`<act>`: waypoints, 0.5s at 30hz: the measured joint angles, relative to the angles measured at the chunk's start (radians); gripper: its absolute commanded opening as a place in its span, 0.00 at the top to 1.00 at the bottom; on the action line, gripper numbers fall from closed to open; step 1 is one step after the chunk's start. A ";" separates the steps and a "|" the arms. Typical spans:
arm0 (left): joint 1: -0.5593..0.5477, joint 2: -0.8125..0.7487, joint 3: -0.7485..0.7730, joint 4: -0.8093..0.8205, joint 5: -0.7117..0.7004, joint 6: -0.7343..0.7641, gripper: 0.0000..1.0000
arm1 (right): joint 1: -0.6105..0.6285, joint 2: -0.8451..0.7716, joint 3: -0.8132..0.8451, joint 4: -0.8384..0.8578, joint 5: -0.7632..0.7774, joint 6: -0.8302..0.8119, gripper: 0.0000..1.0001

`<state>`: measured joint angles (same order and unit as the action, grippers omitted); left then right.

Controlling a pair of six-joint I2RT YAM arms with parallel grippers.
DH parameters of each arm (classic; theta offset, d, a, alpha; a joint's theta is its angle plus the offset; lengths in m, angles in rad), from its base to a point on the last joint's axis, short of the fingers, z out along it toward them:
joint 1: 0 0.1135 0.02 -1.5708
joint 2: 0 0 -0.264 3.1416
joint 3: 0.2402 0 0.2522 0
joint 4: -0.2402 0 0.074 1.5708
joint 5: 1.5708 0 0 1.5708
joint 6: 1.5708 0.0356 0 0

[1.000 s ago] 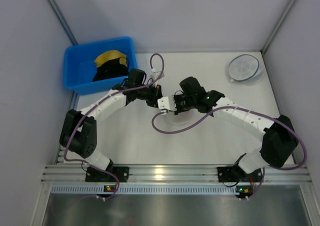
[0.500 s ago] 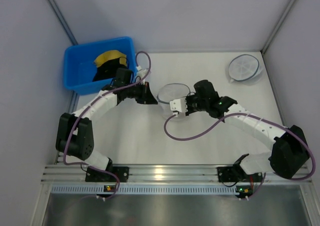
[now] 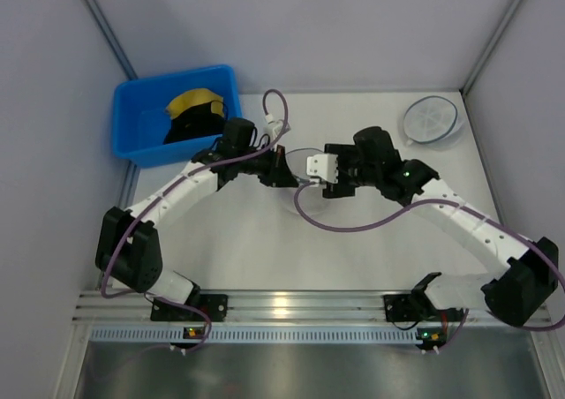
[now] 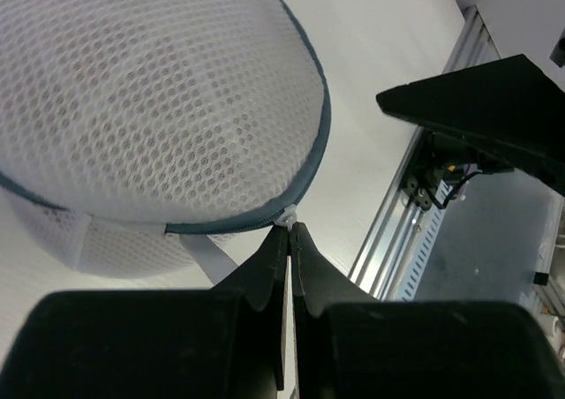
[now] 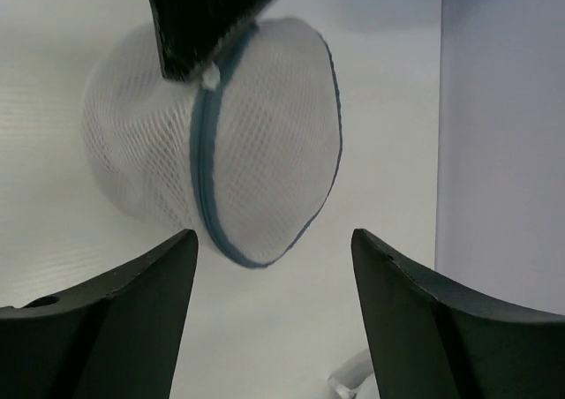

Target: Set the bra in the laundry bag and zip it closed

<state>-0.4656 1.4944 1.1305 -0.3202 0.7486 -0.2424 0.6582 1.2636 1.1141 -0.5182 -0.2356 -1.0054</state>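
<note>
1. Where the two arms meet over the middle of the table [image 3: 353,258], the laundry bag [image 5: 256,143] sits between the grippers, its round mesh shell turned on edge.
2. Left gripper [image 4: 289,231]: clenched, the two black fingers pressed together on the small white zipper pull [image 5: 210,78] at the bag's rim.
3. Right gripper [image 5: 274,234]: released, jaws spread wide to either side of the bag's lower edge and apart from it, grasping nothing.
4. Zipper [image 5: 205,165]: a grey-blue band running down from the pull around the bag. Along the stretch in view, the two halves lie together.
5. The mesh is too dense to show what is inside, and no view shows whether the bag rests on the table or hangs from the pull.
6. Blue bin [image 3: 141,130]: at the far left corner of the table, well apart from the bag. It holds a yellow garment [image 3: 192,101] and, just beside it, a black garment [image 3: 196,125].
7. Second round mesh bag [image 3: 431,118]: flat on the table at the far right, with a spoke pattern.
8. Purple cable [image 3: 353,225]: loops from the right wrist over the table.
</note>
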 measured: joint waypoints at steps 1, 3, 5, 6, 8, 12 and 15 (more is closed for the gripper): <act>-0.021 0.001 0.009 0.000 -0.003 -0.007 1.00 | 0.016 -0.009 0.009 -0.001 -0.002 0.013 0.31; -0.046 0.006 0.024 0.000 -0.003 -0.023 1.00 | 0.058 -0.018 0.020 0.001 -0.005 0.031 0.35; -0.053 0.019 0.039 0.000 -0.003 -0.039 1.00 | 0.091 -0.010 0.020 -0.002 -0.008 0.043 0.38; -0.054 0.028 0.046 0.000 -0.005 -0.046 1.00 | 0.099 0.000 0.020 -0.002 -0.009 0.048 0.39; -0.054 0.047 0.056 0.001 -0.006 -0.059 1.00 | 0.105 0.030 0.020 -0.002 -0.010 0.058 0.39; -0.058 0.070 0.066 0.001 -0.006 -0.074 1.00 | 0.105 0.094 0.016 0.007 -0.006 0.065 0.40; -0.066 0.070 0.067 0.002 -0.005 -0.075 1.00 | 0.105 0.120 0.013 0.024 -0.001 0.064 0.46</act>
<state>-0.5312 1.5646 1.1973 -0.3187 0.7433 -0.3172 0.7631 1.3838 1.1275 -0.4938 -0.2367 -0.9409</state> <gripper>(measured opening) 0.044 0.580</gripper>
